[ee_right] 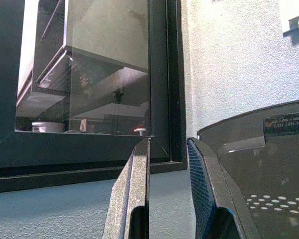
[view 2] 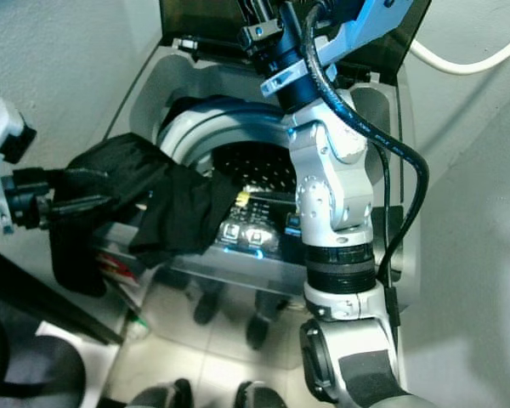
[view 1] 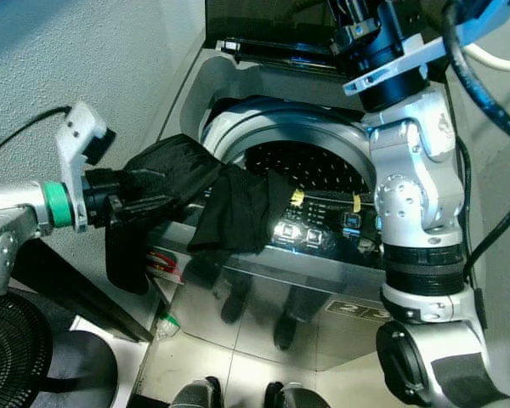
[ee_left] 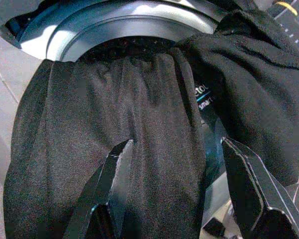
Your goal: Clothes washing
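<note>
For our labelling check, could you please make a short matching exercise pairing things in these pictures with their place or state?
Things:
1. black garment
2. washing machine lid
3. left gripper
4. right gripper

States:
A. raised open at the back
B. draped over the front rim of the drum
C. fingers apart around black cloth
D. up by the lid, near a dark window

Pairs: 1-B, 2-A, 3-C, 4-D

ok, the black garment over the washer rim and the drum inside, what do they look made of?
Black garment: soft matte fabric, probably a fine knit or jersey; it gathers in folds and shows a faint ribbed weave in the left wrist view. Perforated drum: likely stainless steel, since the dark wall is dotted with regular holes that glint, though shade leaves the finish uncertain.
</note>
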You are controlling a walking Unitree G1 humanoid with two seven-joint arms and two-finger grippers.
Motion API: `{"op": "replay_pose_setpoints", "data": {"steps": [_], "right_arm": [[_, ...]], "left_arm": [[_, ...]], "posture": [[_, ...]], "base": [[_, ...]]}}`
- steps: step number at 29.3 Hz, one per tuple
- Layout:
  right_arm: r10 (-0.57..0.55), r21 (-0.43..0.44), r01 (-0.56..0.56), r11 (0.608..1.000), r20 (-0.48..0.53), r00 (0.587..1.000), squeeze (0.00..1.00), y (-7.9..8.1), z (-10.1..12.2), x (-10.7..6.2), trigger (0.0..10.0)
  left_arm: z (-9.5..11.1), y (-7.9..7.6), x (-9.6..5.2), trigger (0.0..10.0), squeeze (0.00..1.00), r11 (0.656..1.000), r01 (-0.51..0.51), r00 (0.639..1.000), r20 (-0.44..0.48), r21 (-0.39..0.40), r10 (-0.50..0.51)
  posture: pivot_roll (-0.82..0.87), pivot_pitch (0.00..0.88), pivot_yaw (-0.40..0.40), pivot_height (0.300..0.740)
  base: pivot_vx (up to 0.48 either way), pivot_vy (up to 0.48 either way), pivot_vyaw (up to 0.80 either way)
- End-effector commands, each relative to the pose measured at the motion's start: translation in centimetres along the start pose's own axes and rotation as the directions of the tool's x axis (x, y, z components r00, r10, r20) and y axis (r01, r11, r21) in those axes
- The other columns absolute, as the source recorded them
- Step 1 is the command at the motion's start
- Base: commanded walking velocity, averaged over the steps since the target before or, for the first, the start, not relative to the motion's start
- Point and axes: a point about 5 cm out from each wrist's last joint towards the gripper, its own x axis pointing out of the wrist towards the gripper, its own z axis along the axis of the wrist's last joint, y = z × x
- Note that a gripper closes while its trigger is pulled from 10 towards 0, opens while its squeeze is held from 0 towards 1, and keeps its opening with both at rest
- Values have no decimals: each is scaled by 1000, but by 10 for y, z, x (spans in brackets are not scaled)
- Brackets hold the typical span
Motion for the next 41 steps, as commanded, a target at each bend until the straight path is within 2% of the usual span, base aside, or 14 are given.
{"op": "replay_pose_setpoints", "data": {"steps": [1, 2, 4, 5, 6, 7, 35, 37, 39, 41], "right_arm": [[0, -1, 0, 1000, -3, 1000, 0, 0, 0, -1, 10000], [0, -2, 0, 1000, -4, 1000, 0, 0, 0, -1, 10000], [0, -2, 0, 1000, -4, 1000, 0, 0, 0, -1, 10000], [0, -3, 0, 1000, -4, 1000, 0, -1, 0, -1, 10000], [1, -3, -1, 1000, -4, 1000, 0, -1, 0, 0, 10000], [2, -4, -2, 1000, -3, 1000, 0, -1, 0, 0, 10000], [2, -7, -2, 1000, 4, 1000, 0, -1, 2, 2, 10000], [1, -8, -1, 1000, 5, 1000, 0, -1, 2, 2, 10000], [1, -8, -1, 1000, 5, 1000, 0, -1, 2, 2, 10000], [1, -9, -1, 1000, 6, 1000, 0, -1, 2, 2, 10000]], "left_arm": [[-11, 3, -1, 10000, 0, 1000, -28, 998, -54, -13, 28], [-12, 4, -2, 9333, 0, 999, -40, 998, -54, -19, 39], [-12, 4, -2, 9333, 0, 999, -40, 998, -54, -19, 39], [-13, 4, -2, 8471, 0, 999, -51, 997, -53, -19, 50], [-12, 6, -3, 3804, 0, 997, -69, 997, -46, -15, 69], [-11, 8, -3, 0, 0, 997, -79, 996, -42, -15, 79], [7, 6, -2, 0, 0, 998, -63, 997, 50, 26, 62], [10, 6, -1, 0, 0, 997, -69, 995, 69, 42, 66], [25, 7, 2, 0, 0, 992, -81, 987, 144, 97, 67], [31, 6, 3, 0, 0, 989, -85, 983, 170, 120, 64]], "posture": [[148, 124, 49, 740], [146, 126, 47, 740], [146, 126, 47, 740], [146, 126, 47, 740], [146, 126, 47, 740], [147, 125, 44, 740], [144, 121, 44, 740], [143, 121, 45, 740], [141, 119, 43, 740], [141, 119, 43, 740]], "base": [[0, 0, 0], [0, 0, 0], [0, 0, 0], [0, 0, 0], [0, 0, 0], [0, 0, 0], [0, 0, 0], [0, 0, 0], [0, 0, 0], [0, 0, 0]]}}
